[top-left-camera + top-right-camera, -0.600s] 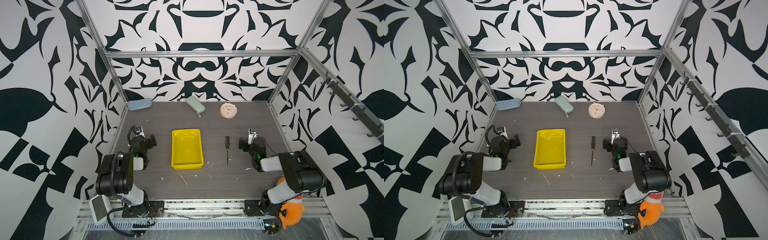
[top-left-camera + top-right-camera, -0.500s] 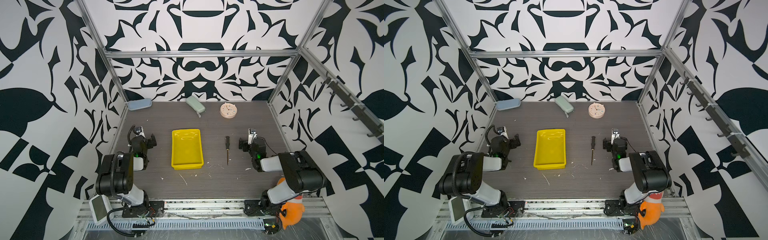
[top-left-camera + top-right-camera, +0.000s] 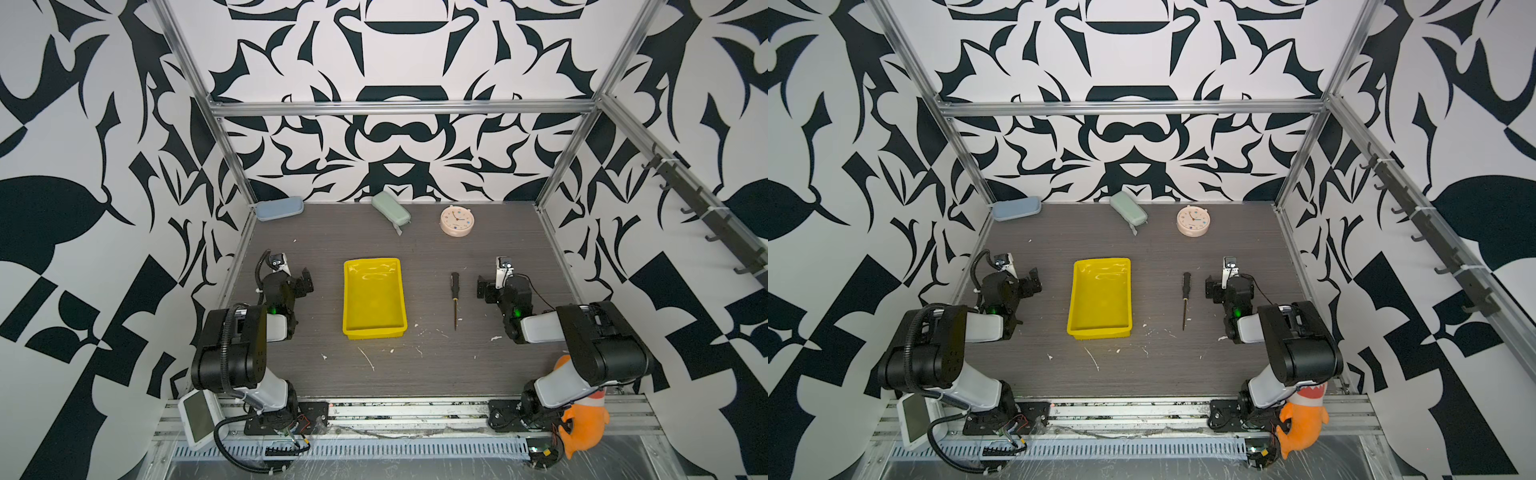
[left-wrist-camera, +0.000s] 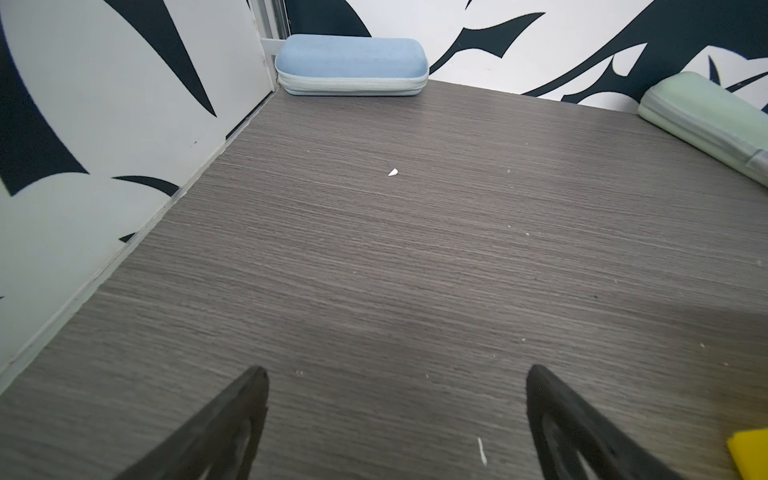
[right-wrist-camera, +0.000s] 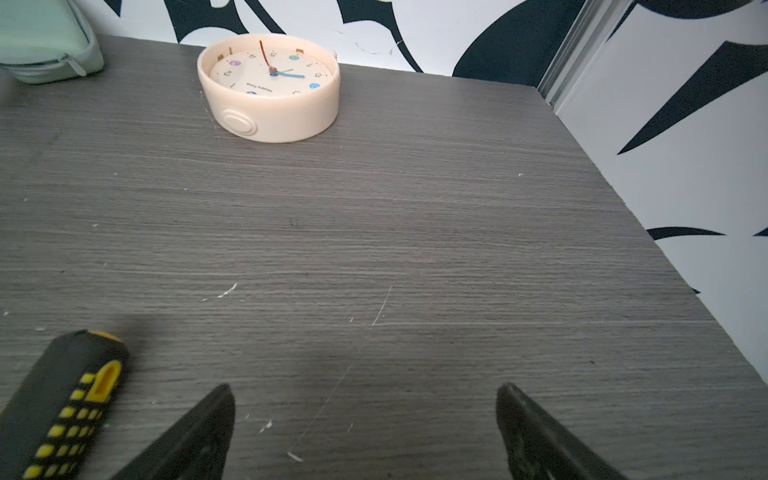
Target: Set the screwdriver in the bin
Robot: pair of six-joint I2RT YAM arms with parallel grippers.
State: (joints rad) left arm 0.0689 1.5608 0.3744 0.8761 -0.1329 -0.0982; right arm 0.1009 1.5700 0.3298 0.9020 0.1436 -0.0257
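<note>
Lying flat on the dark wood-grain table (image 3: 415,374), the screwdriver (image 3: 455,296) is outside the bin (image 3: 373,299), between the bin and the table's right edge, with a strip of bare table on either side of it. Its black handle points toward the far edge and its thin shaft toward the near edge, roughly parallel to the bin's long sides. The yellow bin sits near the middle of the table, a little toward the left edge, long sides running near to far.

The right gripper (image 5: 365,390) is low over the table, close beside the screwdriver's handle on the side toward the right edge. Its fingers (image 5: 195,432) are spread wide and hold nothing. In the right wrist view the handle, black with yellow markings, lies just outside one finger. Both top views show a gap between them.

The left gripper (image 4: 397,374) is near the table's left edge, level with the bin. Its fingers (image 4: 224,428) are also spread wide over bare wood grain, and a yellow corner of the bin shows just past one of them.

Along the far edge lie a blue case (image 3: 279,208) in the left corner, a green case (image 3: 390,212) near the middle and a round cream clock (image 3: 457,221) face up beside it. Small white flecks (image 3: 368,359) dot the table toward the near edge, and an orange plush toy (image 3: 582,428) sits by the right arm's base
</note>
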